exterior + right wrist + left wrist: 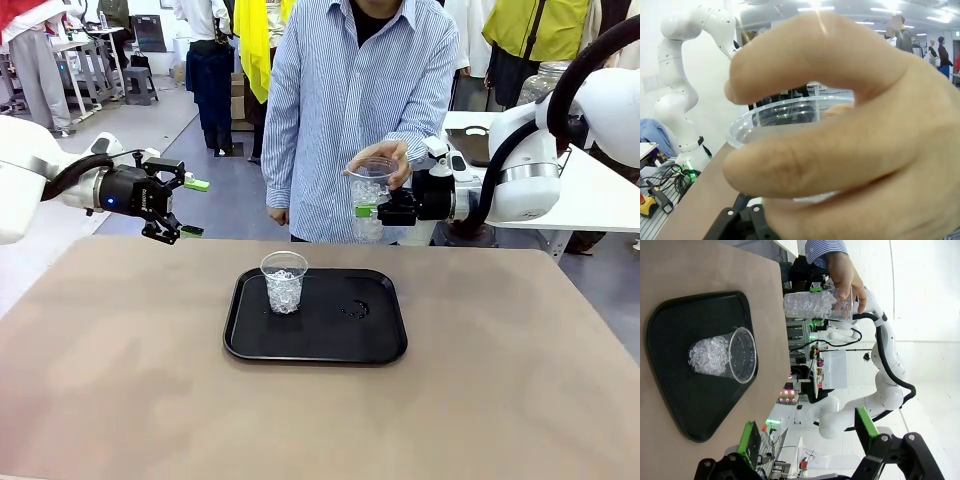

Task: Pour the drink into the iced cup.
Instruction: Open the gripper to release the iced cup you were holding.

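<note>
From the front we saw the iced cup (284, 283) standing upright in the far-left part of the black tray (330, 340), inside its rim. The tray's right half lay bare but for a faint mark (355, 310). A raised cup (368, 190) of clear plastic hung in the air beyond the tray's far-right corner, over the far edge of the tabletop (120, 380). The person's hand (388, 158) gripped it by the rim from above. The right gripper (370, 212) came in from the right, its jaws pinching the cup's lower body.

The left wrist view made plainer that the raised cup was packed with ice cubes (810, 305), with a green pad (815, 288) on either side of it. The right wrist view showed us, at very close range, fingers (815, 70) curled over that rim, hiding what lay inside.

The left gripper (194, 208) hovered with jaws spread wide above the tabletop's far-left edge, well apart from the tray. Bare tabletop lay to the left, to the right and on the near side of the tray.
</note>
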{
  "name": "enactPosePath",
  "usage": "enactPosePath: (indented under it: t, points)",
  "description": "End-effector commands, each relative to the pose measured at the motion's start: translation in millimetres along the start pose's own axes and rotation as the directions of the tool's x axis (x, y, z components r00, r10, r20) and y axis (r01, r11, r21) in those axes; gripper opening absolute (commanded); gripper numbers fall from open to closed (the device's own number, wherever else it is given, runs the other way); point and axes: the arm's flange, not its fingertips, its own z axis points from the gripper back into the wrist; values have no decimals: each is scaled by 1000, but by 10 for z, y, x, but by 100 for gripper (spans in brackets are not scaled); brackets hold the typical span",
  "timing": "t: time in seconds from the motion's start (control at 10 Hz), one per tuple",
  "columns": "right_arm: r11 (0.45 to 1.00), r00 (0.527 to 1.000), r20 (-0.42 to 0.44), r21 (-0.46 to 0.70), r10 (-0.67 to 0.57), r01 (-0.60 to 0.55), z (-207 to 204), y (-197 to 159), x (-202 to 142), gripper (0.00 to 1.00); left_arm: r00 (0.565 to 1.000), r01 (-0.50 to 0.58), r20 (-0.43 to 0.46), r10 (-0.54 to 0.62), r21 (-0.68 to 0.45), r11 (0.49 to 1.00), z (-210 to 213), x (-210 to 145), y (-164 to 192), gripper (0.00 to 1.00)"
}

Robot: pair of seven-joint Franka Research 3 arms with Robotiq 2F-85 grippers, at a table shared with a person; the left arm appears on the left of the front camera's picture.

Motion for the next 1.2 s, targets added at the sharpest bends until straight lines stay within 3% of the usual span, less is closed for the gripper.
enactPosePath:
  t: [0.0,0.5,0.6,0.7,1.1]
  points:
    - [1000,1000,15,-3,15,-15,-10,15,38,68,1000,15,8,-15,1,1000,5,-58,-6,100]
    - [1000,1000,1,1,0,0,-1,1,3,68,1000,15,8,-15,1,1000,5,-58,-6,100]
    - [1000,1000,8,12,-16,15,33,8,-7,87,1000,15,8,-15,1,1000,5,-58,-6,100]
    - [999,999,15,26,-34,34,77,18,-18,100,1000,15,8,-15,1,1000,5,-58,-6,100]
    - [998,998,25,1,-62,62,380,100,-84,100,1000,15,8,-15,1,1000,5,-58,-6,100]
